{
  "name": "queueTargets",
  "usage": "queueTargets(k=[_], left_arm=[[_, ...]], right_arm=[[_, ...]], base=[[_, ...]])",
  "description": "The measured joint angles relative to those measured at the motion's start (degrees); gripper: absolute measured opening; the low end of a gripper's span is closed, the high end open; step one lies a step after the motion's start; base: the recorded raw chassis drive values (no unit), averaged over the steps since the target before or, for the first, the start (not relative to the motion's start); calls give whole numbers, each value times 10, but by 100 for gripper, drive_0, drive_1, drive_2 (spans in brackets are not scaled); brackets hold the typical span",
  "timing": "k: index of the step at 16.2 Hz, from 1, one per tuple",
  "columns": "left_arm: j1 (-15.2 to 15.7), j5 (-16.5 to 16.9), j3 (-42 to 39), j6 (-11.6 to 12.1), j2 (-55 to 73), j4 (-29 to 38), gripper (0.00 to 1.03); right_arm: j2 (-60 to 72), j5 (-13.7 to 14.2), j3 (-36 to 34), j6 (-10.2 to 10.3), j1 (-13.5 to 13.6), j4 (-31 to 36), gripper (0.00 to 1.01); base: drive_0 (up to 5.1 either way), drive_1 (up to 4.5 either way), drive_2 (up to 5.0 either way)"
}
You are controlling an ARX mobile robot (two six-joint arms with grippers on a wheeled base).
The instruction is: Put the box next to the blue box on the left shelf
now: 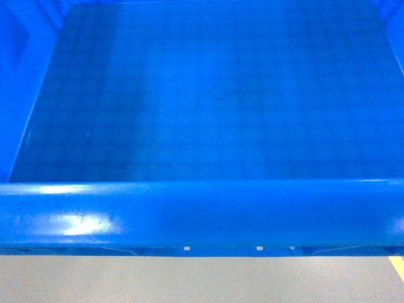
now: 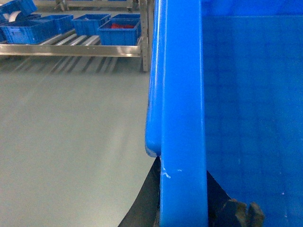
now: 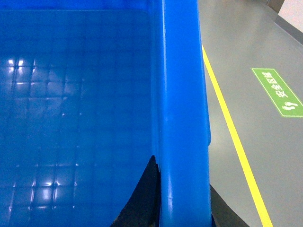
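Crate [image 1: 208,126] lifted off floor, carried by 2 grippers: left gripper [image 2: 184,213] clamped on left rim, right gripper [image 3: 182,208] on right rim. Shelf [image 2: 71,49] w/ blue boxes [image 2: 118,32] well ahead-left; approach & placement left.

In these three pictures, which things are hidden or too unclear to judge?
- Head view: the large bright-blue plastic crate fills the frame, hiding both hands and any shelf.
- Left wrist view: the left hand is cut off at the bottom edge behind the crate rim.
- Right wrist view: the right hand likewise.
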Motion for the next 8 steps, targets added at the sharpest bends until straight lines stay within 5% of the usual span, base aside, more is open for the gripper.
queueTargets(k=[8], left_arm=[[0,0,0,0,0,1,9]], right_arm=[[0,0,0,0,0,2,9]], base=[[3,428,-421]])
